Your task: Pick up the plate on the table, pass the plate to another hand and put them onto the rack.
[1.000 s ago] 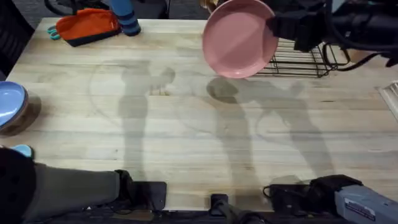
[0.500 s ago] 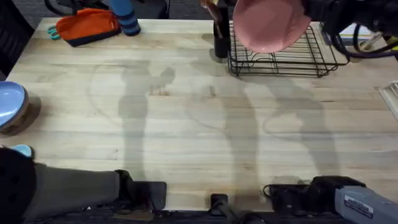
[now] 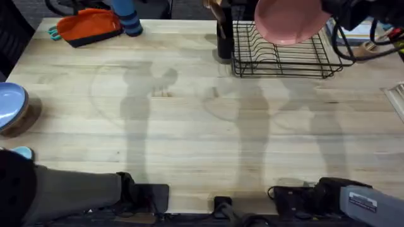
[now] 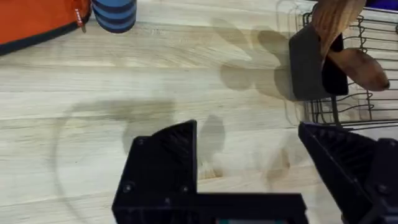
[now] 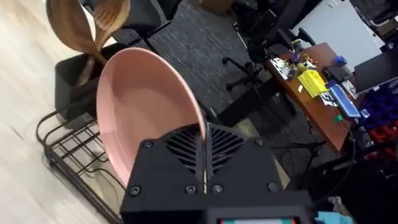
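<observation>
Pink round plate [image 3: 290, 21] with a raised rim hangs tilted over the black wire dish rack [image 3: 285, 55] at the far right of the light-wood table [image 3: 189, 126]. The right gripper [image 5: 205, 146] clamps its rim. The left gripper [image 4: 249, 168], fingers spread and empty, hovers over bare wood.

plate [image 3: 291, 20] above rack [image 3: 284, 57] at table [image 3: 189, 126] far right

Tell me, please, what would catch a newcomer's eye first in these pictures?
The pink plate stands out, held in the air by the right gripper above the black wire rack at the table's far right. After that, the orange pouch at the far left corner and the blue bowl at the left edge.
</observation>
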{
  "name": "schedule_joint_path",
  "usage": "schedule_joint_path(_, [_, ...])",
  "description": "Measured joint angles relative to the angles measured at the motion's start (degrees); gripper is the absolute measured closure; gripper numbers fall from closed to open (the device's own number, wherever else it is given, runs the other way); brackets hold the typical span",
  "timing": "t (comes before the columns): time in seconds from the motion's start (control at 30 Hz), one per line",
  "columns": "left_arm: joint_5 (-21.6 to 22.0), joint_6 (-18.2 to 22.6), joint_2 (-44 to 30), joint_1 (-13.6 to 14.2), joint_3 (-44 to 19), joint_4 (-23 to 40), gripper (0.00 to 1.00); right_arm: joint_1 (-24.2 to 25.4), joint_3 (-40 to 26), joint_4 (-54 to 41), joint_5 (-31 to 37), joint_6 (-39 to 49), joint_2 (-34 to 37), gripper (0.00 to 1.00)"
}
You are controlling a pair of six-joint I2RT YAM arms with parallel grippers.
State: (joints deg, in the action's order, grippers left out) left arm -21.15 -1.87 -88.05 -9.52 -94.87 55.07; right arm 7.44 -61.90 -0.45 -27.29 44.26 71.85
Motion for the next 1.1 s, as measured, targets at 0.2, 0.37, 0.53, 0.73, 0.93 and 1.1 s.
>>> schedule_joint_path(0.2, [0.0, 0.0, 0.0, 0.0, 0.0, 0.0, 0.006, 0.0, -4.58, 0.11, -0.19, 2.83, 4.53, 0.972])
schedule_joint_path(0.37, [0.0, 0.0, 0.0, 0.0, 0.0, 0.0, 0.006, 0.0, -13.89, 0.12, -2.53, 11.76, 16.64, 0.972])
schedule_joint_path(0.53, [0.0, 0.0, 0.0, 0.0, 0.0, 0.0, 0.006, 0.04, -15.38, 0.13, -2.53, 14.86, 19.86, 0.971])
schedule_joint_path(0.73, [0.0, 0.0, 0.0, 0.0, 0.0, 0.0, 0.006, 0.35, -15.42, -0.12, -2.55, 20.15, 22.45, 0.971])
schedule_joint_path(0.93, [0.0, 0.0, 0.0, 0.0, 0.0, 0.0, 0.006, 0.39, -15.45, -0.33, -2.55, 25.67, 22.91, 0.971])
schedule_joint_path(1.1, [0.0, 0.0, 0.0, 0.0, 0.0, 0.0, 0.006, 0.39, -15.45, -0.34, -2.55, 28.0, 22.93, 0.971])
